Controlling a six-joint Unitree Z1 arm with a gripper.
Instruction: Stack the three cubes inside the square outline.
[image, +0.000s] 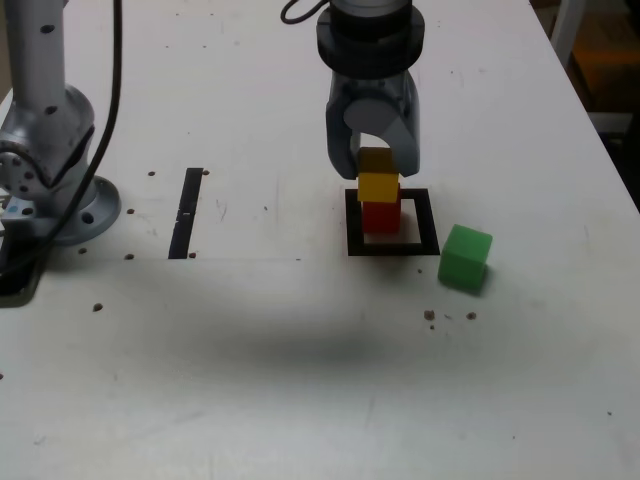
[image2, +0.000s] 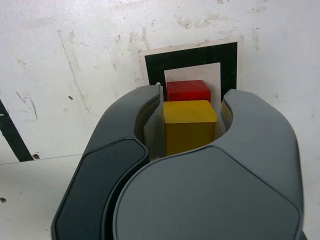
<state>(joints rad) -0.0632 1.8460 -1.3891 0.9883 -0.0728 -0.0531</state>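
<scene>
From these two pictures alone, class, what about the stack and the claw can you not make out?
- Whether the yellow cube rests on the red cube: the yellow cube hides any gap, both views.
- Whether the pads press the yellow cube.
- The green cube: outside the wrist view.
- The square outline's far edge: exterior view, behind the stack.

Exterior view looks down from high in front, across the table (image: 300, 400). Wrist view sits close above the gripper (image2: 190, 120). Both share the square outline (image: 392, 246)

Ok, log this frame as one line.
gripper: around yellow cube, grip unclear | yellow cube: above red cube in square outline | green cube: outside outline
</scene>
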